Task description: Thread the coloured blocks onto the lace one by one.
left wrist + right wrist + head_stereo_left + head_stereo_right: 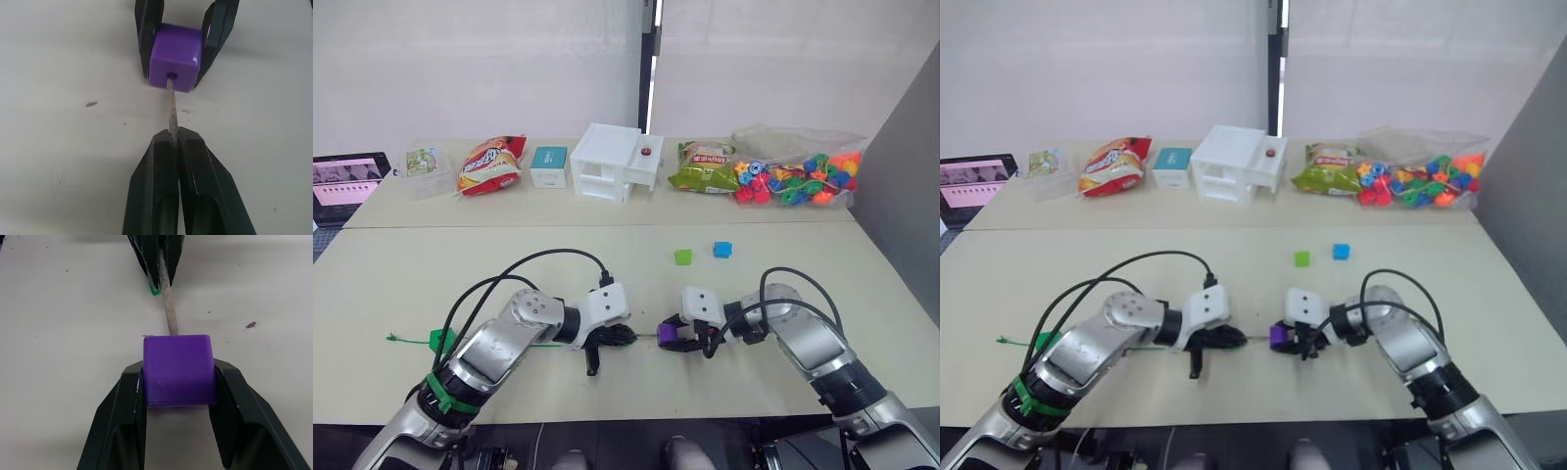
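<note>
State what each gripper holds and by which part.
Left gripper pinches the lace by its stiff pale tip; right gripper clamps the purple block by two opposite sides.

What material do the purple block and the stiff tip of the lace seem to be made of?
The purple block looks like smooth glossy plastic: rounded edges and a bright highlight on one corner. The lace tip looks pale, matte and slightly rough, perhaps wood or stiffened cord; the pictures leave that open.
</note>
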Controlling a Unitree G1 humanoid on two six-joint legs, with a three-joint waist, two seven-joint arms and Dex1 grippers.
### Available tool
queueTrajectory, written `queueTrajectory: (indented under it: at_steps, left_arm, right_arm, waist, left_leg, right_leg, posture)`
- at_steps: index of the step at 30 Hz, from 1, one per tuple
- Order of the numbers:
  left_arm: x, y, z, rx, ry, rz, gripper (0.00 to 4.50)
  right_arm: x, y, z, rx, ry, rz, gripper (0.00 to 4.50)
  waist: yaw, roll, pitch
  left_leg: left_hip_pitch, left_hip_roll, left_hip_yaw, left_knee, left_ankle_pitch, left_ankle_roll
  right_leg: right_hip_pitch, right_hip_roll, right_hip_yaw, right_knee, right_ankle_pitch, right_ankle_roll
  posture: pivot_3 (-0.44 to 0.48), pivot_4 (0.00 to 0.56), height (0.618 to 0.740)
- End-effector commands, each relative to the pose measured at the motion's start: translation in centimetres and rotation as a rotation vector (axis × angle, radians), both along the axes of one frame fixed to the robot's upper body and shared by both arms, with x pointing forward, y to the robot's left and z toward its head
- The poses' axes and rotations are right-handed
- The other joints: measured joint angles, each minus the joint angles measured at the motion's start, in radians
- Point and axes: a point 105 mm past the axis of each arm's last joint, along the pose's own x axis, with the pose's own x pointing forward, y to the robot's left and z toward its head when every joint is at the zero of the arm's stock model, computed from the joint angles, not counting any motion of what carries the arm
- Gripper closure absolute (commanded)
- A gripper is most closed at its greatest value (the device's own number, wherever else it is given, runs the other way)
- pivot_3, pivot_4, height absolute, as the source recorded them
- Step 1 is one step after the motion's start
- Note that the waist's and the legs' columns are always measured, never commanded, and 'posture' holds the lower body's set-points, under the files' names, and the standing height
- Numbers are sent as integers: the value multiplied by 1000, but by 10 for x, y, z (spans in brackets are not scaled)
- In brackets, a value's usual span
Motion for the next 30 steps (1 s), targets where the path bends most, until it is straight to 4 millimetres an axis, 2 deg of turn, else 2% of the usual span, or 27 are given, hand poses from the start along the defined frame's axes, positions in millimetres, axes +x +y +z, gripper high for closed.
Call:
queueTrajectory:
  at_steps: [1,3,12,22,30]
  left_arm:
    - [-5,4,13,-15,-26,-19,4500]
    - [-4,7,11,5,-20,-10,4500]
    - [-9,-9,6,-14,-7,-45,4500]
    - [-7,-10,4,-5,-7,-29,4500]
    - [-7,-24,7,-24,-12,-54,4500]
  right_arm:
    - [-10,8,5,59,12,-6,3305]
    - [-14,11,1,65,21,-13,3305]
    - [-15,13,1,45,17,-10,3305]
    - [-16,13,1,26,19,1,3305]
    - [-17,16,3,23,19,12,3305]
  waist:
    - [1,0,0]
    - [1,0,0]
    - [0,0,0]
    - [0,0,0]
    - [0,0,0]
  left_leg:
    - [0,0,0,0,0,0]
    - [0,0,0,0,0,0]
    - [0,0,0,0,0,0]
    - [0,0,0,0,0,0]
    - [0,0,0,0,0,0]
  right_leg:
    - [0,0,0,0,0,0]
    - [0,0,0,0,0,0]
    - [0,0,0,0,0,0]
    - [1,0,0,0,0,0]
    - [1,0,0,0,0,0]
  posture:
    - [0,150,740]
    - [0,150,740]
    - [0,150,740]
    - [0,150,740]
    - [0,150,740]
